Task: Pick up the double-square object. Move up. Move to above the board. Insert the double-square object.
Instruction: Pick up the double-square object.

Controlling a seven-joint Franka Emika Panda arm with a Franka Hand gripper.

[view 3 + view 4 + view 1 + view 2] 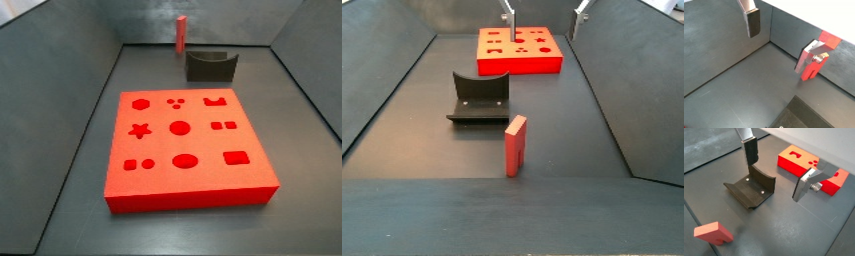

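Note:
The double-square object is a thin red-orange bar that stands upright on the floor; it also shows in a side view and in a wrist view. The board is a thick red-orange block with shaped holes, also seen in a side view and a wrist view. My gripper hangs high, open and empty, far from the bar. Its fingers show at the upper edge over the board's end. In a wrist view the gripper has a red-orange piece behind one finger; I cannot tell which.
A dark grey U-shaped holder stands on the floor between the bar and the board, also seen in a side view and under the gripper in a wrist view. Dark grey walls enclose the floor.

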